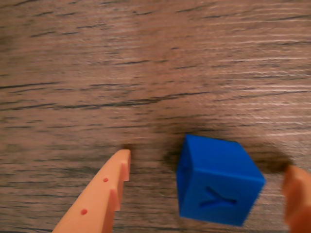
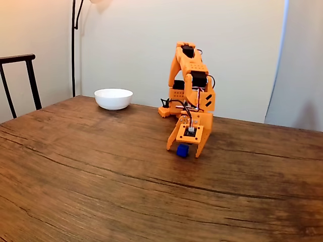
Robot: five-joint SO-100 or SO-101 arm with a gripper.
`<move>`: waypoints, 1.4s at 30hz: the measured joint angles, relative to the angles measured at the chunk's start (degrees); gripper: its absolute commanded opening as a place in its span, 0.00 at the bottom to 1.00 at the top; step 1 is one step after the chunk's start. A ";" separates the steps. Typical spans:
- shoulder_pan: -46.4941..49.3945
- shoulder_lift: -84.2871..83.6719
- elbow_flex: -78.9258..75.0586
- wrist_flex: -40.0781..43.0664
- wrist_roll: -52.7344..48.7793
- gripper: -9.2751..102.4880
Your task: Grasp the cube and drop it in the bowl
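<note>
Wrist view: blue cube (image 1: 217, 182) sits on the wood-grain desk (image 1: 146, 63), between the 2 orange fingers (image 1: 104, 194) of the tool (image 1: 209, 172). Fingers spread apart, a gap on the left side of the cube; right finger close to it, contact unclear. An engraved mark shows on the cube's front face.

Fixed view: orange arm (image 2: 191, 85) bent down, tool (image 2: 184, 149) straddling the cube (image 2: 182, 150) on the desk (image 2: 101, 181). White bowl (image 2: 113, 98) stands well apart, far left, near the desk's back edge. Dark chair (image 2: 20, 80) at left.
</note>
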 measured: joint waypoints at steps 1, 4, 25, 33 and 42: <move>0.00 0.00 0.00 0.00 0.00 0.36; 0.00 0.09 -0.09 0.00 0.00 0.33; -1.32 0.18 -1.23 6.86 0.00 0.25; -0.97 -0.09 -2.11 7.12 0.00 0.25; -0.09 -0.09 -2.20 7.03 0.00 0.24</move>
